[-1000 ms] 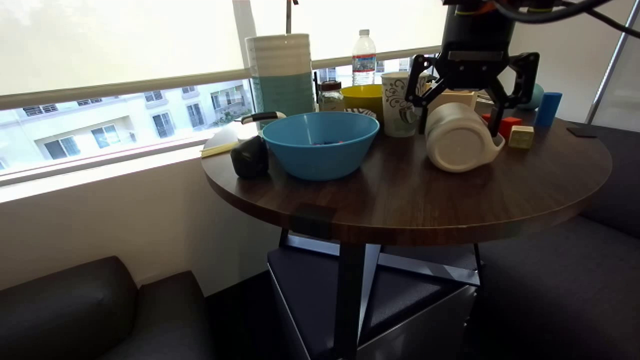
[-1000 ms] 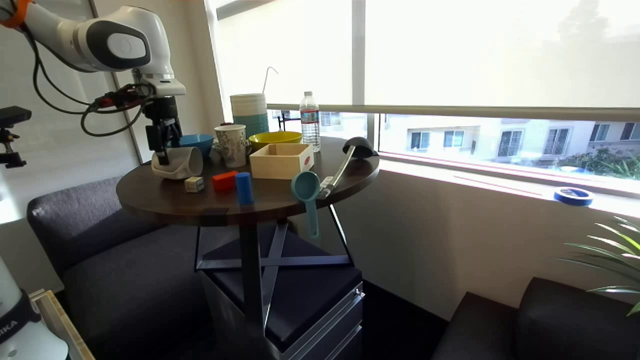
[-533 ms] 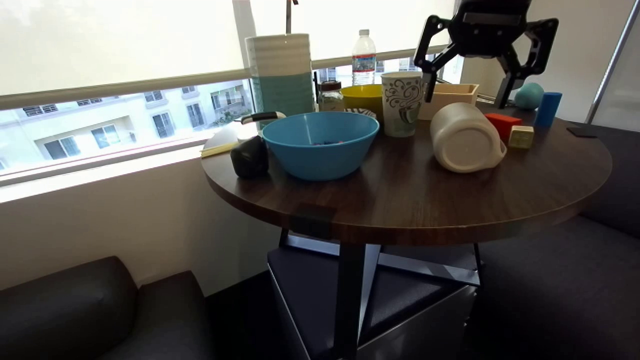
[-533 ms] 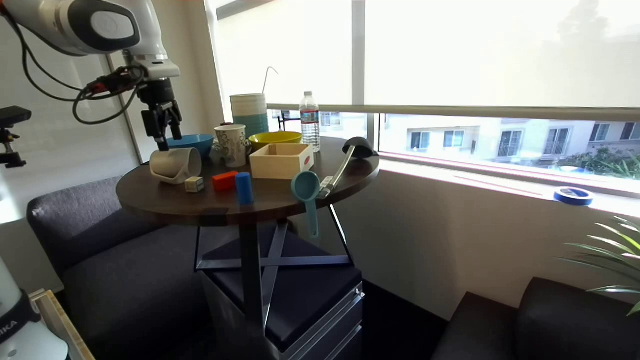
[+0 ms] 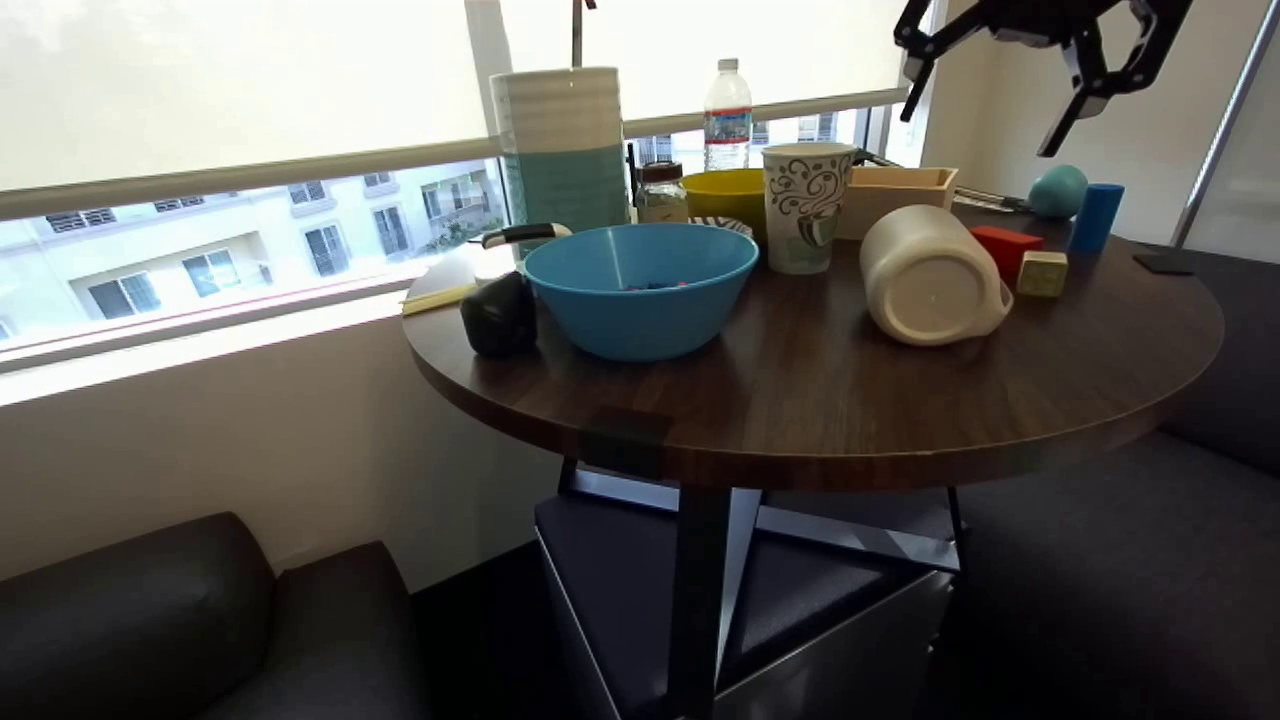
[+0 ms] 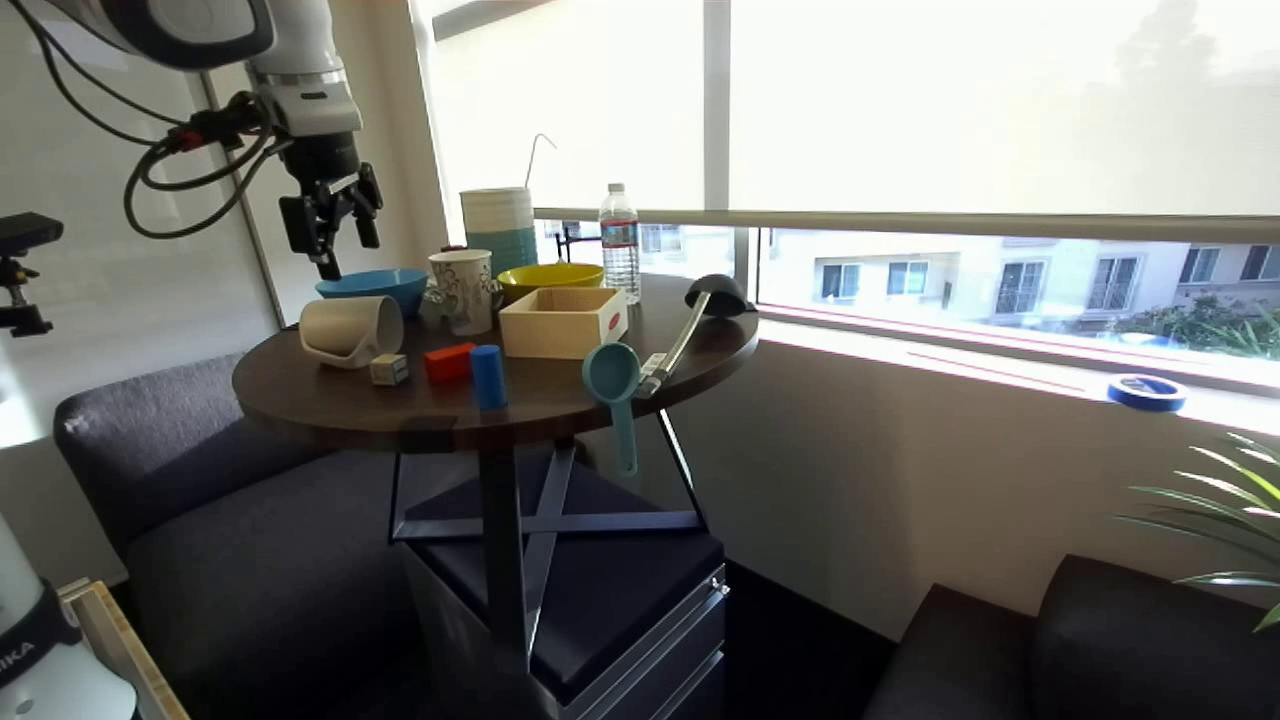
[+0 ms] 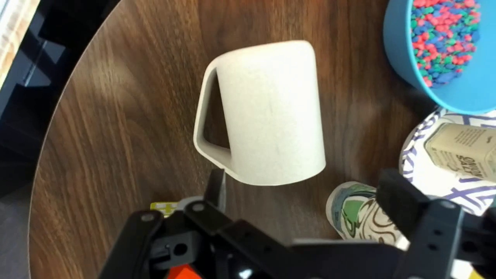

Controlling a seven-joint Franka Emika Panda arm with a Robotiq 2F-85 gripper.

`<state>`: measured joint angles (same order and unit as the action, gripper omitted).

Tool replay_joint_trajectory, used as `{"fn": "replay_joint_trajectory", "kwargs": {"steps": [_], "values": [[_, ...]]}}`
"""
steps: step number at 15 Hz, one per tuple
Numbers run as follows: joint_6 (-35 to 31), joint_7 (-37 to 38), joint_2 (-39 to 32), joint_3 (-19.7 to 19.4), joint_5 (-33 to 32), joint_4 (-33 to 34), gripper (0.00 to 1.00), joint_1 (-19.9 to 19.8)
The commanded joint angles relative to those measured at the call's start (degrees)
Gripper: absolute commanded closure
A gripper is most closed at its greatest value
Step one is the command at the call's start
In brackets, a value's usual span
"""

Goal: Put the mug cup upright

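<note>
L to R in an exterior view, the patterned cup (image 5: 803, 212) could tip if clipped in passing, mug cup (image 5: 930, 285), on its side on the table (image 5: 800, 400), may roll if nudged off-centre, gripper (image 5: 978, 134) sits above, jaws apart w/ nothing btwn, & the cube (image 5: 1043, 275) looks tight to the mug, tho wrist view shows a gap.

The mug (image 7: 273, 120) is showing a smooth, matt finish; the table (image 5: 800, 400) is displaying wood grain with a sheen; the blue bowl (image 5: 640, 320) is looking like smooth plastic; the patterned cup (image 5: 800, 205) is resembling paper; the far bottle (image 5: 728, 122) is shining like clear plastic; the box (image 6: 550, 335) is looking like matt wood.
</note>
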<state>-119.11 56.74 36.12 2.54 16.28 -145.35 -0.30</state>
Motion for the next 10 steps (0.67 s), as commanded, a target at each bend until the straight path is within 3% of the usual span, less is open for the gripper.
{"fn": "replay_joint_trajectory", "kwargs": {"steps": [1, 10], "values": [[3.1, -1.0, 0.6, -3.7, 6.8, -1.2, 0.00, -1.9], [9.2, -3.9, -7.7, -9.8, 18.5, -1.1, 0.00, -5.1]]}}
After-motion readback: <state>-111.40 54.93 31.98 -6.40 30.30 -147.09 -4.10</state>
